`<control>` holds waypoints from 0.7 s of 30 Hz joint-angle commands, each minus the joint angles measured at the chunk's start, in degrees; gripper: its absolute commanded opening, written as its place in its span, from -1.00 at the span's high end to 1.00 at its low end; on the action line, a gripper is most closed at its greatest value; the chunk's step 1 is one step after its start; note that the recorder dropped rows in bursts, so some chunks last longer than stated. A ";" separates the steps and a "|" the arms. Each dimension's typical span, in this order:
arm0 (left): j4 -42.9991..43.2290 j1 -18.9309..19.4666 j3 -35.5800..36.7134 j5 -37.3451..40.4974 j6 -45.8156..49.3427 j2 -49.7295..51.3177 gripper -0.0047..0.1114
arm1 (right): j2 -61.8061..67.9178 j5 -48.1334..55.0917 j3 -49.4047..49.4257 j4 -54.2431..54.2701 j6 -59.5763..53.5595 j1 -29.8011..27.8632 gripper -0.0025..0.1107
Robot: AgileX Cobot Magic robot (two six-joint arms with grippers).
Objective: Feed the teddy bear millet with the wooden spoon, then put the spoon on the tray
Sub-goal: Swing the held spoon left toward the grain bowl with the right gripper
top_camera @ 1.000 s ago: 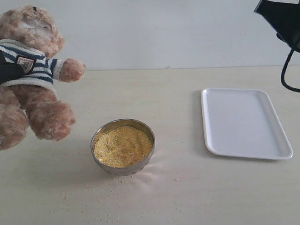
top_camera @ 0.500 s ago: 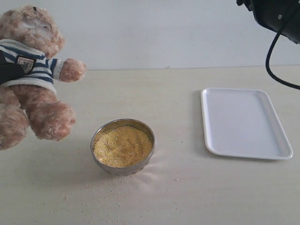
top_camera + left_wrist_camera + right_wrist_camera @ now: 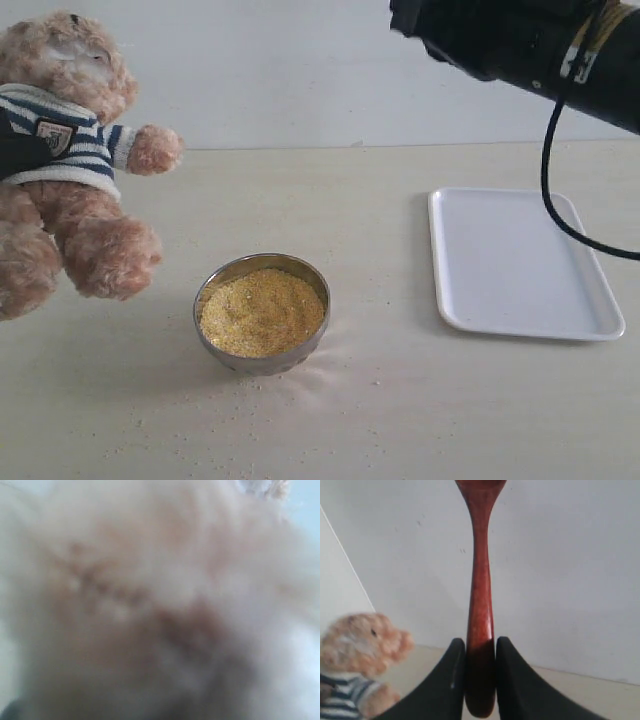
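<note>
Two claws share the work, and the placement of each suits the feeding. The right claw is clamped on the handle end of the wooden spoon. The long handle runs straight out ahead of it, which gives reach for scooping. The spoon's oval bowl is cut off at the picture's edge, so whether it carries grain cannot be told.

In the exterior view the right arm hangs high above the counter, up and to the right of the metal bowl. The millet lies heaped in that bowl, with no spoon in it.

Left of the bowl, the teddy bear is propped upright and tilted, its face turned toward the bowl. A dark finger of the left claw presses across its striped shirt. That claw appears closed on the bear's body, probably to present the mouth.

Right of the bowl, the white tray lies bare, apparently kept free for the spoon.
</note>
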 commanded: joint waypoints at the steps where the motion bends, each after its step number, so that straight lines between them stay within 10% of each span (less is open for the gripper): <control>1: -1.13 0.15 0.18 1.06 0.21 -0.61 0.83 | 0.13 9.58 0.04 -2.40 -12.95 -0.07 0.96; 10: -1.13 0.15 0.18 0.95 0.21 -0.61 0.83 | 0.96 24.09 -1.15 -2.40 -38.50 9.14 0.96; 15: -1.13 0.15 0.18 0.94 0.57 -0.61 0.83 | 10.71 48.83 -12.33 -2.68 -49.69 13.86 0.96; 21: -1.13 0.15 0.18 0.94 0.57 -0.61 0.83 | 11.96 60.27 -14.31 -35.79 -15.31 13.86 0.96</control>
